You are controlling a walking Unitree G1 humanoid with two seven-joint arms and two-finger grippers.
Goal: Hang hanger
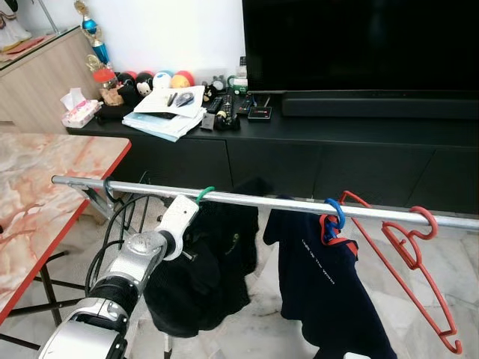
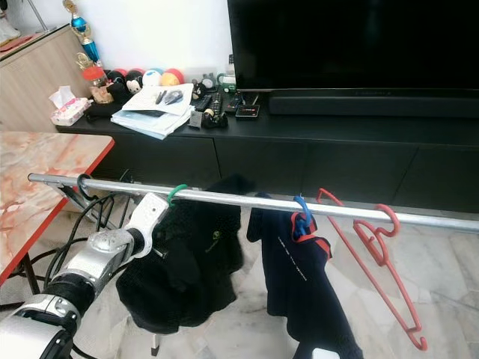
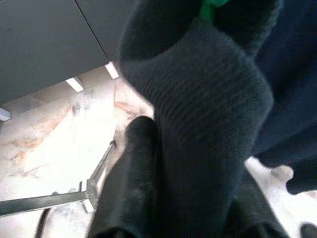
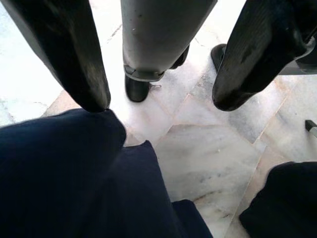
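Green, the hook of the hanger [image 1: 204,194] sits over the metal rail [image 1: 254,200], which runs left to right across the robot; the black garment [image 1: 206,262] hangs straight below it. The left hand [image 3: 163,163] is pressed into that cloth just under the hook, fingers seemingly closed on a fold, though the wrist view is crowded. The right hand [image 4: 158,69] hangs open, low over the floor [image 4: 208,148] by the navy shirt [image 1: 322,284]. Left arm is nearer.
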